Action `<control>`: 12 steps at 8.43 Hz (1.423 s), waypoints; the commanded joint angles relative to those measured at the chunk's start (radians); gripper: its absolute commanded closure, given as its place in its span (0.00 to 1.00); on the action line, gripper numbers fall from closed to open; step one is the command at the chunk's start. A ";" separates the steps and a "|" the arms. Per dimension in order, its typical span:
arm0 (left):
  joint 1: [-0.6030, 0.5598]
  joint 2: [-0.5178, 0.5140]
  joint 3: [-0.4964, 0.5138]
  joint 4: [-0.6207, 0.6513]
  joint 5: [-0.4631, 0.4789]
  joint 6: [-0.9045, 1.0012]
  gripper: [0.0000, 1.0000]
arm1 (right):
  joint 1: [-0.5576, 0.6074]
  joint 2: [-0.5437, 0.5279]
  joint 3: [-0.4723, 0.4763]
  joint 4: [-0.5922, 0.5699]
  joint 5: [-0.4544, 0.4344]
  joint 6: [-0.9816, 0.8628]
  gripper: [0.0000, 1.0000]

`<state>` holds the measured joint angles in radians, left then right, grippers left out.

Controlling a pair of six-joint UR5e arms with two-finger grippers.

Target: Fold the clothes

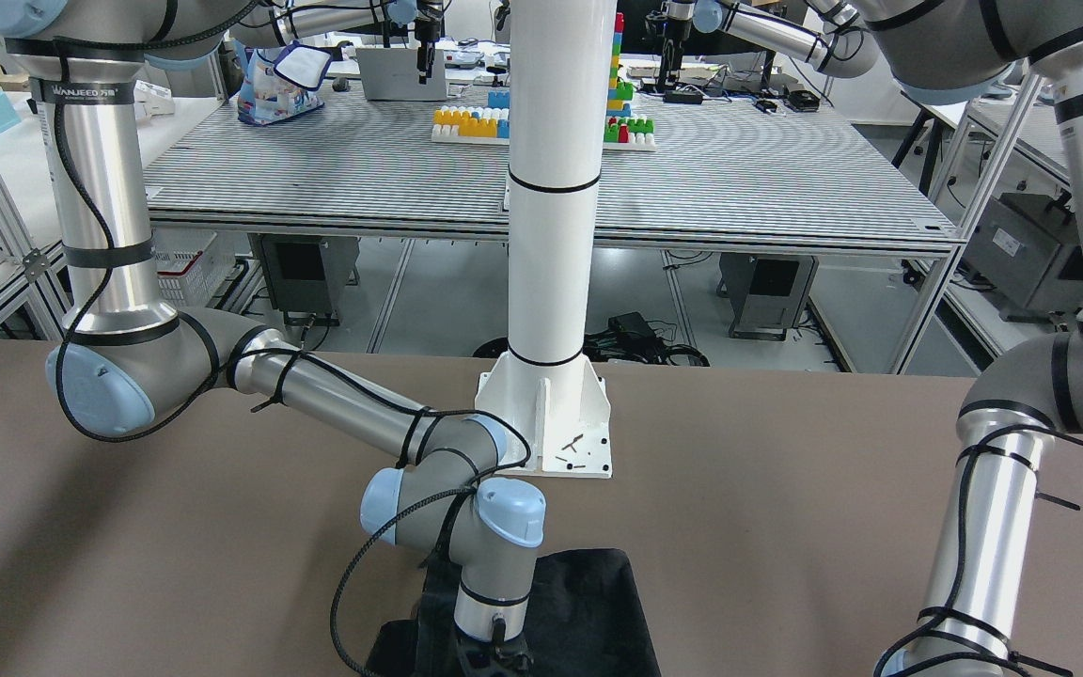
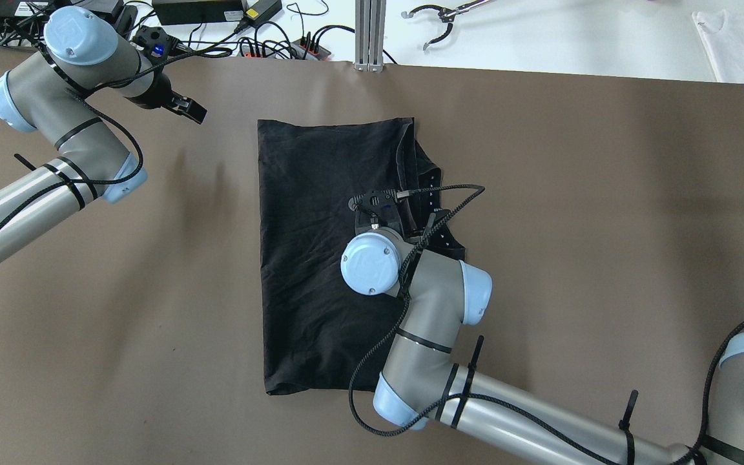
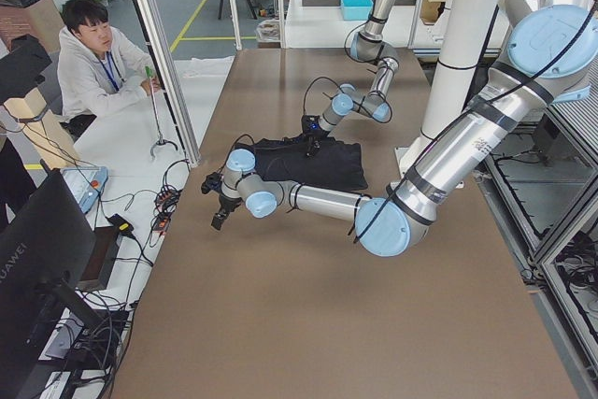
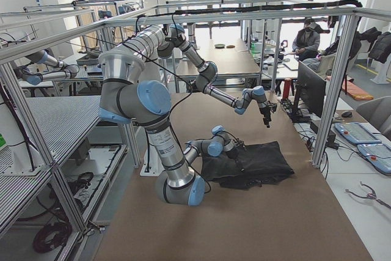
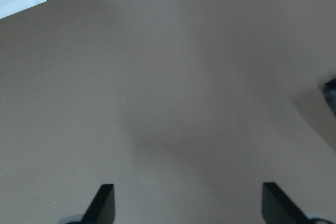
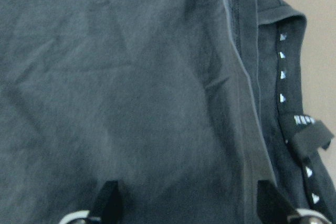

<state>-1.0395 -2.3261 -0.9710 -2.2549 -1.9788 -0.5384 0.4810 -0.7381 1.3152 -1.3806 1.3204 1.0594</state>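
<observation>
Here, the left gripper is held above the bare table near its far left corner, with the fingers spread apart and nothing between them. The black garment is laid flat at mid-table, closer to the far edge, and a row of white marks is exposed along its right side. The right gripper is poised over that side, with the fingers parted and nothing gripped.

4 fixed views sharing clothes, 2 wrist close-ups
</observation>
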 commanded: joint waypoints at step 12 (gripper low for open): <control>0.030 0.036 -0.119 0.000 -0.052 -0.171 0.00 | 0.211 -0.234 0.207 0.186 0.292 0.018 0.09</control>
<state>-1.0352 -2.3204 -1.0292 -2.2512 -1.9878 -0.6069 0.6895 -0.8761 1.3716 -1.2073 1.5884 0.9883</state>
